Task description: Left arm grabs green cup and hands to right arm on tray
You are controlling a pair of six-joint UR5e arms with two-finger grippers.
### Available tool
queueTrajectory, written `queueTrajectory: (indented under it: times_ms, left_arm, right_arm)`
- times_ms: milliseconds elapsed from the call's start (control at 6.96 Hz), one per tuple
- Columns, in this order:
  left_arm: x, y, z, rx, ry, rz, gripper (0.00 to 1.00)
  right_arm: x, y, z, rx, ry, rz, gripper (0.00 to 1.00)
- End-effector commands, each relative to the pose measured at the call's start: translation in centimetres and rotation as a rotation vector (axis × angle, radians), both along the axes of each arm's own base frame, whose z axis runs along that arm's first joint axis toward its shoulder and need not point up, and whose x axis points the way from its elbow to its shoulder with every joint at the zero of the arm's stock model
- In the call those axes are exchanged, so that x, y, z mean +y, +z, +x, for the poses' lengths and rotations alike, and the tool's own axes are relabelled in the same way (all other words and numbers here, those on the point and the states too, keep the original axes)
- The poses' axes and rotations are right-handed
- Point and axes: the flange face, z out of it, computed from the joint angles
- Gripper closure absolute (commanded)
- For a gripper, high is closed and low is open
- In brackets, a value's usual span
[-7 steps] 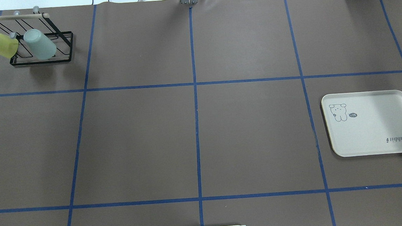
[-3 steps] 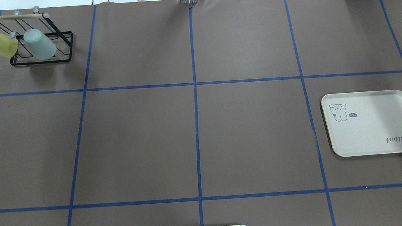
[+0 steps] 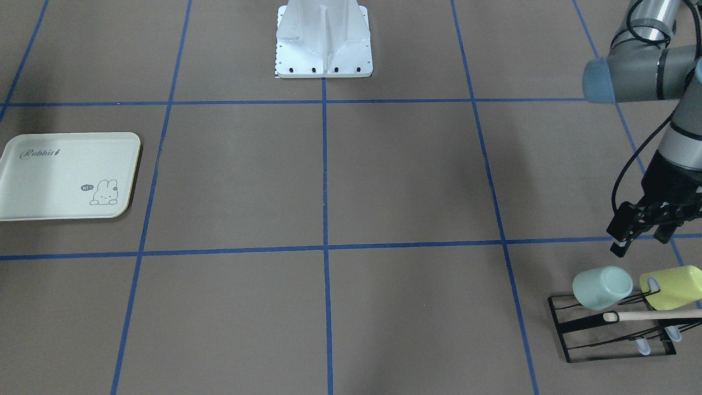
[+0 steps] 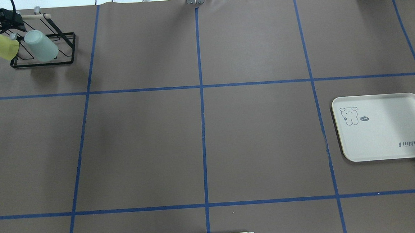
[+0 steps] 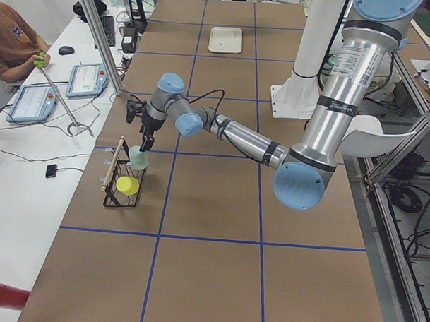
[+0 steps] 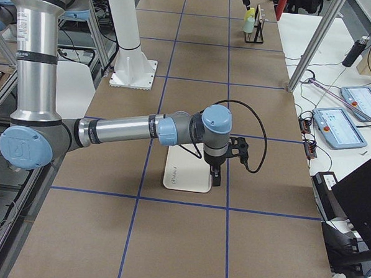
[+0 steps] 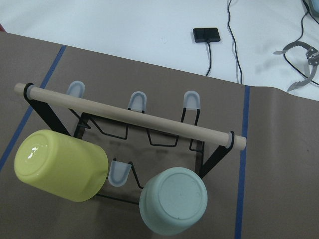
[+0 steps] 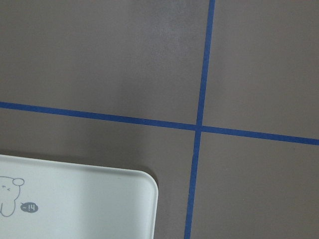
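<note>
The green cup [image 3: 602, 287] [image 4: 41, 45] [image 7: 173, 201] lies tilted on a peg of a black wire rack [image 3: 567, 323], its base towards the wrist camera. My left gripper [image 3: 641, 244] [image 5: 142, 127] hangs open just above and behind the rack, holding nothing and apart from the cup. The cream tray [image 4: 385, 138] [image 3: 55, 181] [image 8: 75, 204] lies bare at the table's other end. My right gripper [image 6: 215, 175] hovers by the tray's edge, seen only in the exterior right view, and is open.
A yellow-green cup [image 3: 672, 287] [image 7: 60, 164] hangs on the rack beside the green one, under a wooden dowel [image 7: 134, 119]. The white robot base [image 3: 323, 44] stands mid-table. A person [image 5: 14, 48] sits past the rack end, with tablets and cables there.
In the overhead view my left gripper has come in from the left edge and now stands over the rack's back corner. Cups, rack and tray have not moved.
</note>
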Motion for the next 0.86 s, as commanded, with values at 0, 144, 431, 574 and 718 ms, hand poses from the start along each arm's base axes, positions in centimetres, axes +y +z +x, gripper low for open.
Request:
queueTrajectory:
  times_ms: [0,144,431,574,718]
  left_arm:
    - [-0.4,3.8,4.2,-0.014,-0.044,0.064,0.0]
    - [-0.4,4.6,6.4,-0.046,-0.043,0.071,0.0]
    - [-0.6,5.0,7.0,-0.055,-0.037,0.067,0.0]
    - [-0.7,5.4,7.0,-0.063,-0.033,0.066,0.0]
    - [-0.7,5.6,7.0,-0.067,-0.032,0.061,0.0]
  right_arm:
    - [-0.1,-0.2,-0.1,-0.002,-0.002,0.008,0.01]
    - [-0.2,-0.2,-0.1,-0.008,-0.003,0.008,0.01]
    - [-0.2,-0.3,-0.1,-0.01,-0.002,0.008,0.01]
    - [-0.2,-0.3,-0.1,-0.01,-0.002,0.008,0.01]
    - [-0.2,-0.3,-0.1,-0.01,-0.002,0.008,0.01]
